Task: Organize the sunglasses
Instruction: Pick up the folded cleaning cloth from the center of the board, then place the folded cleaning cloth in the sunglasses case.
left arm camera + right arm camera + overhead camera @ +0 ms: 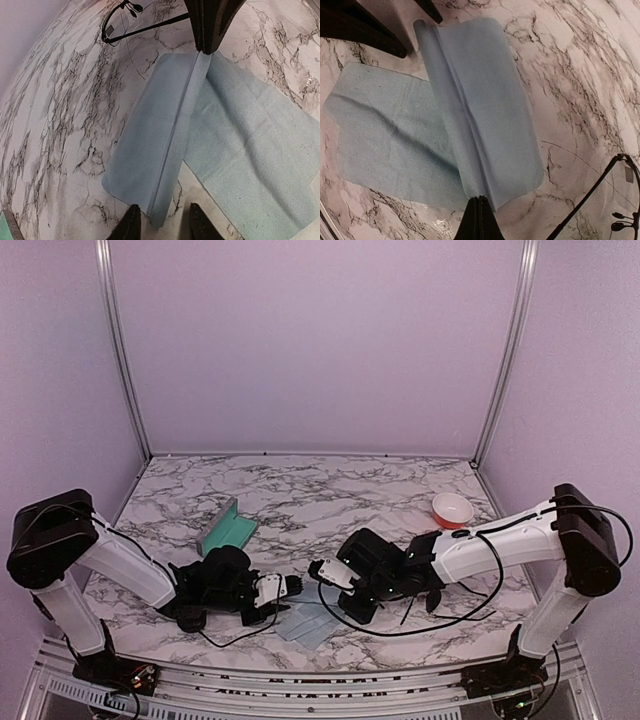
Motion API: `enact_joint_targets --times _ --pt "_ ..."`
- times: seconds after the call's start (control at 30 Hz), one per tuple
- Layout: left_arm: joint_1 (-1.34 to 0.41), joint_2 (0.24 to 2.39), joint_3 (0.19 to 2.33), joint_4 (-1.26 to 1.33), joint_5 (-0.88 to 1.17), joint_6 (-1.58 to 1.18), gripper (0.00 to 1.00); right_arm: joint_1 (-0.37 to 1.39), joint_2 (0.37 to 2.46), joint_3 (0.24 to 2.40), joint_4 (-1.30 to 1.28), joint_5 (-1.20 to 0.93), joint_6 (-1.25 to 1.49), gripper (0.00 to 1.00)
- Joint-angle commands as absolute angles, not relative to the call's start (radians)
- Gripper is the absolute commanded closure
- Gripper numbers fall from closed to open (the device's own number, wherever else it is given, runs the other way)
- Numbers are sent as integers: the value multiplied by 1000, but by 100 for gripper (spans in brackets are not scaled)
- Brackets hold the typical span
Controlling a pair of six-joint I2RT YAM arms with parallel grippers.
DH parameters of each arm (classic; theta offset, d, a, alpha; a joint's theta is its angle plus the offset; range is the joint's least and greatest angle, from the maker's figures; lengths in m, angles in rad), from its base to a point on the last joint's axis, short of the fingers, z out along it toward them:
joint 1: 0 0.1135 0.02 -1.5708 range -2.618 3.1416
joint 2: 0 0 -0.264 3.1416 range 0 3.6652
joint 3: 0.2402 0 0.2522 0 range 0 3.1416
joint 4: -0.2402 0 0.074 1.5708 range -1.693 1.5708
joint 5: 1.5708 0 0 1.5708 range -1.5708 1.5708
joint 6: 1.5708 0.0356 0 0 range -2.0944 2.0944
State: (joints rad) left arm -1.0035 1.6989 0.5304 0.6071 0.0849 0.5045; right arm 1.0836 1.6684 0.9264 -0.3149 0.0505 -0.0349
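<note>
Right end effector [479, 206]: I'm clamped on the blue cloth [490, 100] fold.
Left end effector [165, 219]: wide, straddling the fold.
Progress: sunglasses [592, 190] loose on the bench [580, 75], unstowed.

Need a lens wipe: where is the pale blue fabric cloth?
Top view: the cloth lies at the near edge, centre, between the left gripper and right gripper.

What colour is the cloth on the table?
The cloth is light blue, clearest in the right wrist view.
</note>
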Motion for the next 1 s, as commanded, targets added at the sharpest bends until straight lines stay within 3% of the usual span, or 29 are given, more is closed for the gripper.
enact_joint_targets --times 0.0,0.1,0.2,0.63,0.97 --pt "-1012 1729 556 612 80 520 74 1076 1643 925 -304 46 -41 100" --pt "-1017 1741 567 612 74 525 80 1072 1641 927 -305 47 -43 100" --pt "-1020 1756 583 607 57 538 100 1068 1637 929 -308 49 -46 100" --pt "-1023 1527 588 458 -6 266 100 1001 1631 1121 -364 90 -162 100" --pt "-1019 1413 645 256 -73 62 100 988 1833 1435 -367 91 -250 100"
